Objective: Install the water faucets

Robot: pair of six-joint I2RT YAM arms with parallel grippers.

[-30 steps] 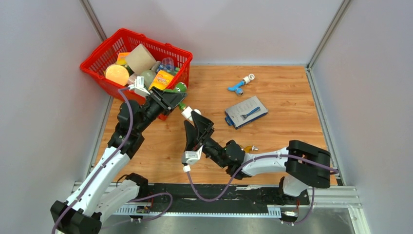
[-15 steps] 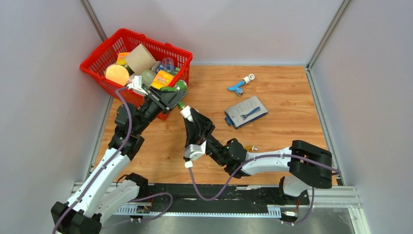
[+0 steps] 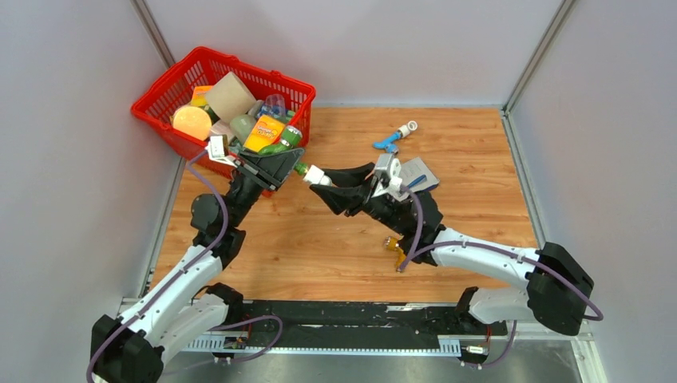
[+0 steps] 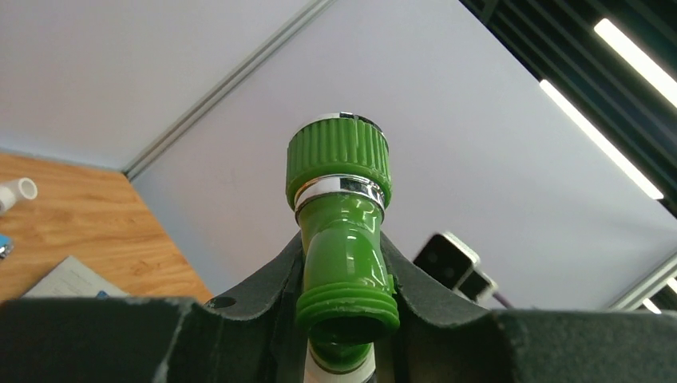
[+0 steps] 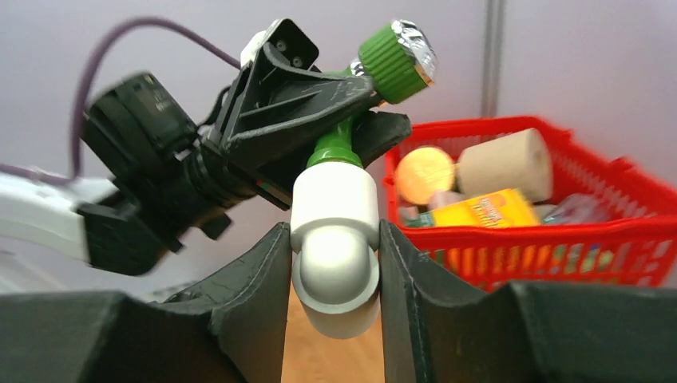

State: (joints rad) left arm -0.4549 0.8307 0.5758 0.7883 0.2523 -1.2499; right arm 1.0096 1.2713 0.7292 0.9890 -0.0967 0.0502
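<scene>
Here, both pincers grip mated parts just beside the red basket (image 3: 255, 70).
Left gripper (image 4: 345, 307): jaws nearly closed, clamping the green faucet (image 4: 342, 231) by its body below the ribbed cap. Right gripper (image 5: 335, 267): jaws narrowed onto the white elbow fitting (image 5: 335, 231), one pad against each side. The faucet's green stem meets the elbow's upper socket, and the joined pair is held in the air just off the basket's near right corner. The blue faucet (image 3: 389, 144) lies on the table well to the right of the basket. The orange-yellow faucet (image 3: 395, 245) lies farther from the basket, toward the arm bases, partly under the right arm.
</scene>
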